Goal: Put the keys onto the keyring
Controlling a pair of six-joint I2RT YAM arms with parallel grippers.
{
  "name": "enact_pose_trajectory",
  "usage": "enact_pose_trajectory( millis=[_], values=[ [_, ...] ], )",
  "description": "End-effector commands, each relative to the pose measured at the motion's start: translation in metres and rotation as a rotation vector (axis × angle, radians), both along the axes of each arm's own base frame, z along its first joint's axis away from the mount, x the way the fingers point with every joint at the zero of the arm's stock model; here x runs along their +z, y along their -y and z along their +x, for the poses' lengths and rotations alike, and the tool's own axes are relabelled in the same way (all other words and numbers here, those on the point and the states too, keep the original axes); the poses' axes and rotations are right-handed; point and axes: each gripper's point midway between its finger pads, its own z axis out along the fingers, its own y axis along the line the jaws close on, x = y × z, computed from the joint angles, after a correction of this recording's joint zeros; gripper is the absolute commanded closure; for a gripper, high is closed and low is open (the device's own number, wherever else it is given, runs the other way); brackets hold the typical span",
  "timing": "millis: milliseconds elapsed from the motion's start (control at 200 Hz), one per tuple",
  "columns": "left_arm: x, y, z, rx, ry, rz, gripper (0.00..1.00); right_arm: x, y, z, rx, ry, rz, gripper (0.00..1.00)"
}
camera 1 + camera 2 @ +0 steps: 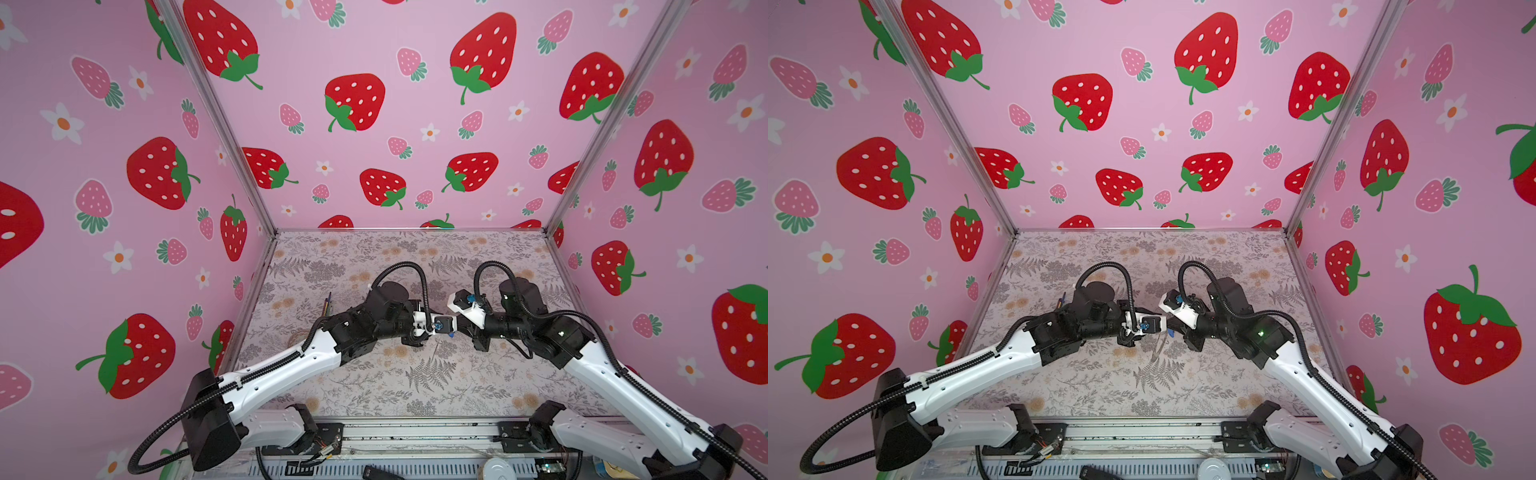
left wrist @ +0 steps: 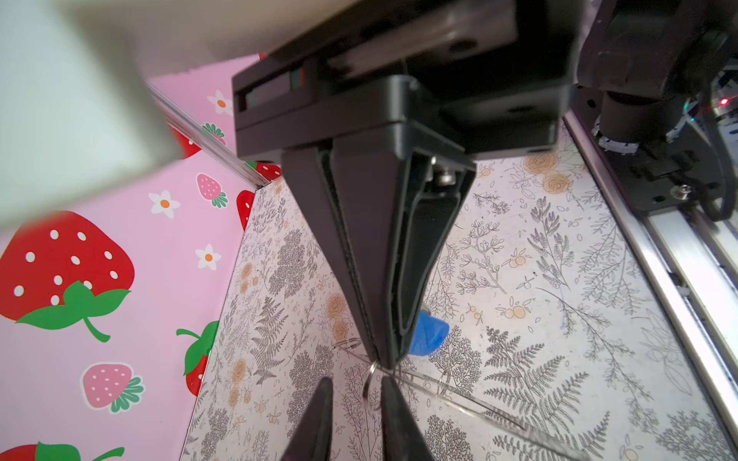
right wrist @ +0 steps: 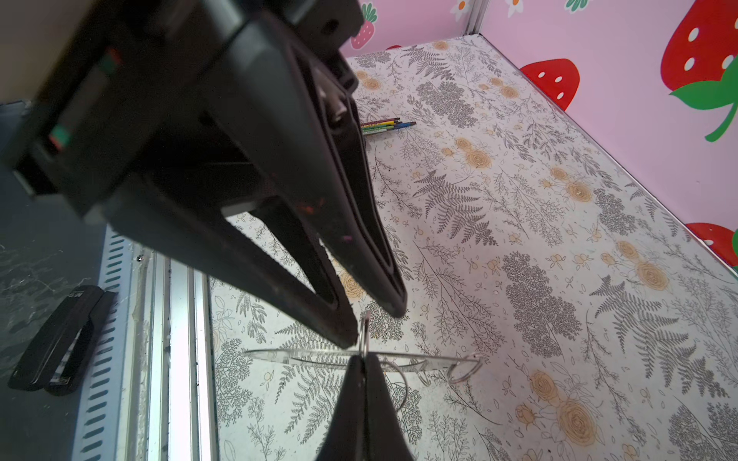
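One thin silvery keyring (image 3: 303, 354), pinched by right pincer (image 3: 362, 361); left pincer (image 3: 374, 325) spread.

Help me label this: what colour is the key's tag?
The tag is blue, clearest in the left wrist view.

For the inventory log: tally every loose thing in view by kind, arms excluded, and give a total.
blue key tag: 1
small silver loop: 2
keyring: 1
pencil bundle: 1 (single pencils too small to count)
black stapler: 1
Total: 6
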Motion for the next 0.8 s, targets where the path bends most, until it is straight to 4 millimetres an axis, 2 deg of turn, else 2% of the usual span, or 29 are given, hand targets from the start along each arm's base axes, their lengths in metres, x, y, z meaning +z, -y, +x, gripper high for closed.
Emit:
enact_pose_trajectory(
  millis=[0,410,555,715,740,795],
  values=[
    [0.012,0.006,-0.001,-0.029,0.014,-0.007,0.79,0.021,-0.003,-0.005,0.036,0.043,0.042,1.0],
    [0.0,0.009,-0.004,-0.065,-0.027,0.029,0.79,0.023,-0.002,-0.007,0.056,0.11,0.024,1.0],
    [0.001,0.011,-0.009,-0.093,-0.041,0.021,0.9,0.019,-0.003,-0.008,0.067,0.126,0.008,1.0],
    [-0.004,0.012,-0.013,-0.12,-0.066,0.032,0.93,0.022,-0.002,-0.007,0.064,0.167,0.009,1.0],
    [-0.004,0.012,-0.013,-0.123,-0.071,0.033,0.99,0.023,-0.001,-0.007,0.059,0.175,0.012,1.0],
    [-0.004,0.012,-0.014,-0.129,-0.082,0.026,1.0,0.025,0.0,-0.005,0.044,0.194,0.018,1.0]
  ],
)
